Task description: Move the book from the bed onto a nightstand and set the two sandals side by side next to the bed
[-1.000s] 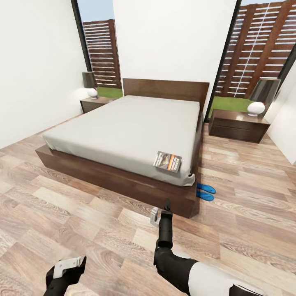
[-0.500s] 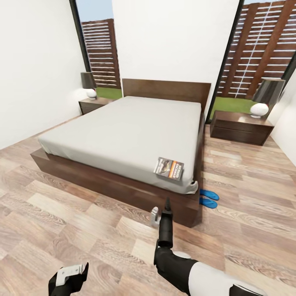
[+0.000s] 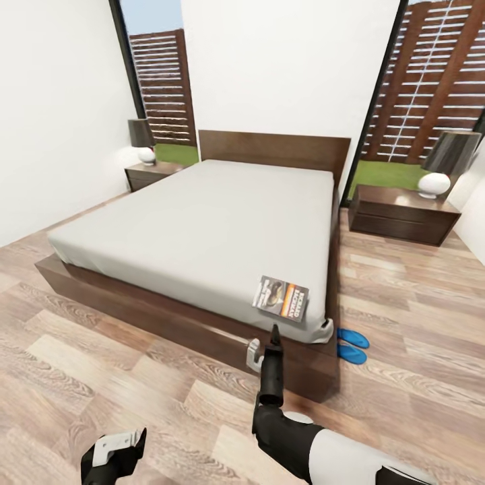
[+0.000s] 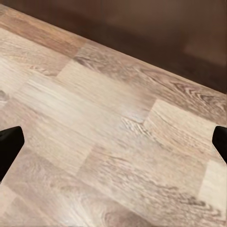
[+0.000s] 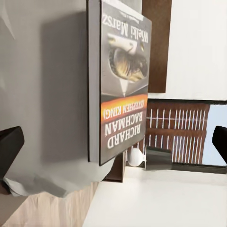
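Light-grey mattress on a dark-brown bed point(image 3: 135, 296) takes up the middle of the head view, and the bed looks larger and lower in the picture than a second ago, because the camera has moved closer. The book point(image 3: 281, 298) lies flat on the mattress at the near right corner, close to the edge. The right gripper point(image 3: 264, 349) is raised in front of the bed frame, just below that corner and not touching the book; it now overlaps more of the frame than before. In the right wrist view its dark fingertips point(image 5: 10, 151) sit far apart at the picture's edges, spread open, with the book point(image 5: 120, 85) between them close to the camera. The left gripper point(image 3: 114, 450) hangs low over the wood-plank floor point(image 3: 101, 364); its fingertips point(image 4: 8, 146) are likewise spread wide over the planks. The two sandals point(image 3: 352, 345) lie side by side on the floor just beside the bed's right corner. A nightstand point(image 3: 403, 214) carrying a lamp point(image 3: 444, 165) stands at the right of the headboard, another nightstand point(image 3: 149, 175) at the left.
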Motion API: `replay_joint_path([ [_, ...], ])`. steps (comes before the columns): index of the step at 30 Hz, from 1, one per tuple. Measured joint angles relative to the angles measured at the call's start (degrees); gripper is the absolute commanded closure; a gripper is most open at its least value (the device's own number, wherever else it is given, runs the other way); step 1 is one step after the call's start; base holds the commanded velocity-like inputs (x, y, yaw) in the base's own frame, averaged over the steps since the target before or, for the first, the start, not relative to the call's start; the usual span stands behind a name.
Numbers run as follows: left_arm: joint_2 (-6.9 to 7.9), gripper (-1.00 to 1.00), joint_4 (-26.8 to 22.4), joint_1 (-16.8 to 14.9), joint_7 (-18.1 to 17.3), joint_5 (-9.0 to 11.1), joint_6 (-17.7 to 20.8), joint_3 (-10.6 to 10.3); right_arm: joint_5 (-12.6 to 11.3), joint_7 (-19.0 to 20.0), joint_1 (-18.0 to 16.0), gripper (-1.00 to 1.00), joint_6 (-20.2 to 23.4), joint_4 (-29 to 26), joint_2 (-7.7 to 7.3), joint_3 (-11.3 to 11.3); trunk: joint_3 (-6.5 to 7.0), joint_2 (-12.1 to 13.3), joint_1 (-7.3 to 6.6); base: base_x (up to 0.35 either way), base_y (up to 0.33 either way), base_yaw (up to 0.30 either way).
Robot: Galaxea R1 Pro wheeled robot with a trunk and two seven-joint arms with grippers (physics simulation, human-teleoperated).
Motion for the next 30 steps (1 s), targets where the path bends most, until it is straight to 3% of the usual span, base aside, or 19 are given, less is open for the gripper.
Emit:
replay_joint_path([
  [5,-0.03,-1.0,-0.01,0.0,0.0,0.01,0.01,0.03,0.03,0.03,0.0,-1.0,0.02,0.0,0.01,-0.06,0.0,0.0,0.01,0.249,0.0,0.0],
  [30,-0.09,-1.0,-0.02,0.0,0.0,0.01,0.02,-0.04,0.0,0.07,0.0,-1.0,-0.09,0.0,0.05,-0.09,0.0,0.0,0.04,0.061,-0.042,0.0],
])
